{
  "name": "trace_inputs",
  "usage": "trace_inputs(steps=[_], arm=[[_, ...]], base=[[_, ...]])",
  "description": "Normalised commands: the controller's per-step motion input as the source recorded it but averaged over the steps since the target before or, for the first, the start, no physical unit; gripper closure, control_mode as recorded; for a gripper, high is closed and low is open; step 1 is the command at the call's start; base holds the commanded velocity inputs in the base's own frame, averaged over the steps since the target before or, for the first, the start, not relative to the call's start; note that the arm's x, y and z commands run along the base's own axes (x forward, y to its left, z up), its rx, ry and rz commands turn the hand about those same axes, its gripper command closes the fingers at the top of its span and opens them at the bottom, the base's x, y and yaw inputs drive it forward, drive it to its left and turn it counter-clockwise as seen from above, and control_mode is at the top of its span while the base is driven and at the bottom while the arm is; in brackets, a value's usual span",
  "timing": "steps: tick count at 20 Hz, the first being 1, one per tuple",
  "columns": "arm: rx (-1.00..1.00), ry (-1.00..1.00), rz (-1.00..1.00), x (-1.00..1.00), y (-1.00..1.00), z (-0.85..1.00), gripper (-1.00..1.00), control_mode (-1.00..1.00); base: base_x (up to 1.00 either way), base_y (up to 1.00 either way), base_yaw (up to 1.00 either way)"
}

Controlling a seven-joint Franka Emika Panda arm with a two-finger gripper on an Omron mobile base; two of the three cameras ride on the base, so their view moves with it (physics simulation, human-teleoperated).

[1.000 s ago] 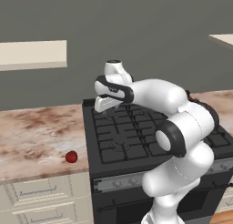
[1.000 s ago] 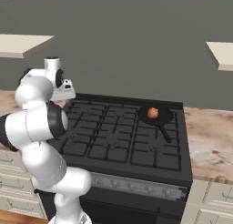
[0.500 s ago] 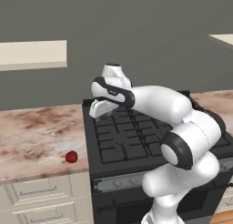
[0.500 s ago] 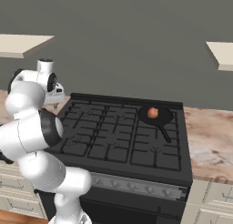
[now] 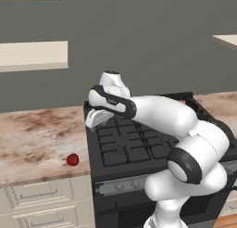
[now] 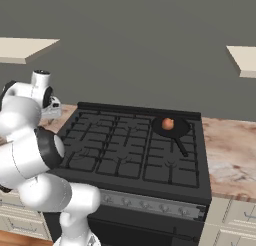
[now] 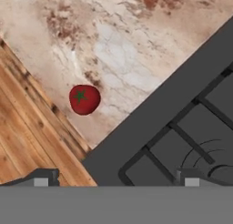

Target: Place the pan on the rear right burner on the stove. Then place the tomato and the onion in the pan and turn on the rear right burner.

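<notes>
A simulated kitchen with a grey back wall and pale shelves holds a mottled brown-and-cream stone surface that runs to both sides of the stove, a large black range with a grid of grates and a grey knob strip along its front. On the rear right burner sits the pan, flat and black, its thin handle pointing toward the stove's front. The onion, a small orange-tan ball, lies inside the pan. The tomato, a small glossy red ball, rests on the surface to the left of the stove, near the front edge and apart from the range's side; from the hand camera it shows a green star-shaped stem mark and lies on the stone, between the wooden floor seen beyond the surface edge and the stove's dark rim. The white arm reaches across to the stove's rear left corner, where the hand hovers over the seam between range and surface, its fingers spread wide and holding nothing.
</notes>
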Motion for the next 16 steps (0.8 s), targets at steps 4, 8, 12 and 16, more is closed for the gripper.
trace_inputs(steps=[4,8,12,16], arm=[[0.0,0.12,0.01,0.0,0.38,0.0,-1.0,-1.0],[0.0,0.1,0.03,0.0,0.44,0.0,-1.0,-1.0],[0.0,0.07,0.02,0.0,0.5,0.0,-1.0,-1.0],[-0.07,0.0,0.0,0.0,0.41,-0.05,-1.0,-1.0]], base=[[0.0,0.0,0.0],[0.0,0.0,0.0],[0.0,0.0,0.0],[0.0,0.0,0.0]])
